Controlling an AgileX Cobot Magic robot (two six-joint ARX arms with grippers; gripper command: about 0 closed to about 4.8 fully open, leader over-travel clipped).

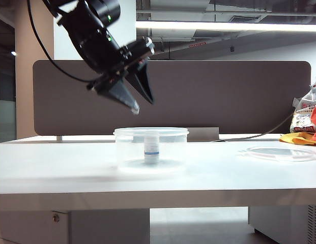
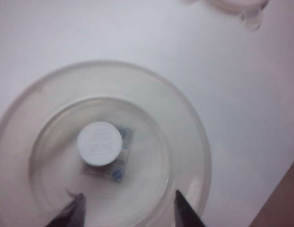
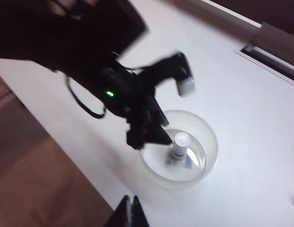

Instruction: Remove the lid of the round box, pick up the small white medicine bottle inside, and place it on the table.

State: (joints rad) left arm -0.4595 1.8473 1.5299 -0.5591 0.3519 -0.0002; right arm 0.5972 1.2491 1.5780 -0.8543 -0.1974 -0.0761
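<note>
The left gripper [image 1: 141, 104] is held above the round box [image 1: 151, 148], jaws parted, nothing gripped. The small white medicine bottle [image 1: 151, 148] is seen upright inside the box. The lid [image 1: 278, 152] is laid flat on the table [image 1: 56, 168], well apart from the box. The right gripper [image 3: 129, 204] is pressed closed, empty, off to the side.

**Behind and beside the work area**

A dark brown-grey partition panel [image 1: 224, 96] stands along the counter's far edge. At the far right lie a yellow cloth [image 1: 300, 138] and a printed bag [image 1: 304, 118], with a dark cable [image 1: 259, 134] trailing nearby.
</note>
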